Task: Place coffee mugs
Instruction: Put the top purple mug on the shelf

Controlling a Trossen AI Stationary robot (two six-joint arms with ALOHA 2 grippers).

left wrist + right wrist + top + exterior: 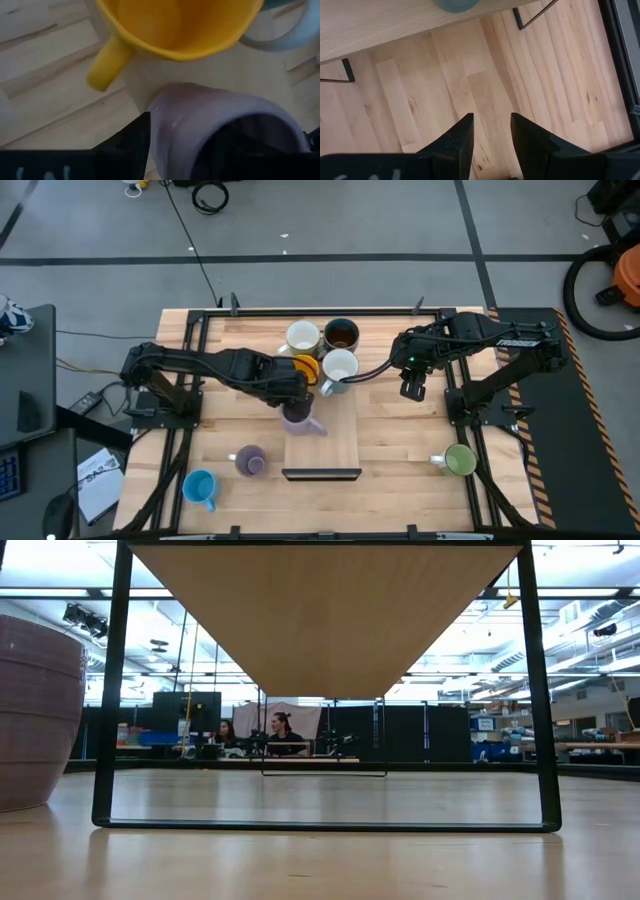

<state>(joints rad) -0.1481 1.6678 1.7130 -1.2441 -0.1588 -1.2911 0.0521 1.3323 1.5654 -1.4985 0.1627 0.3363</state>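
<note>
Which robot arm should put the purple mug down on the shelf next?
The left. Its gripper is right at the lavender mug beside the orange mug. The right gripper hangs empty over bare table.

The high view looks straight down on the whole worktop (400, 440), the low view sits at its surface facing level under a raised board (325, 610) into the room, and both wrist views look closely down: left onto two mugs the high view shares, right onto bare wood.
</note>
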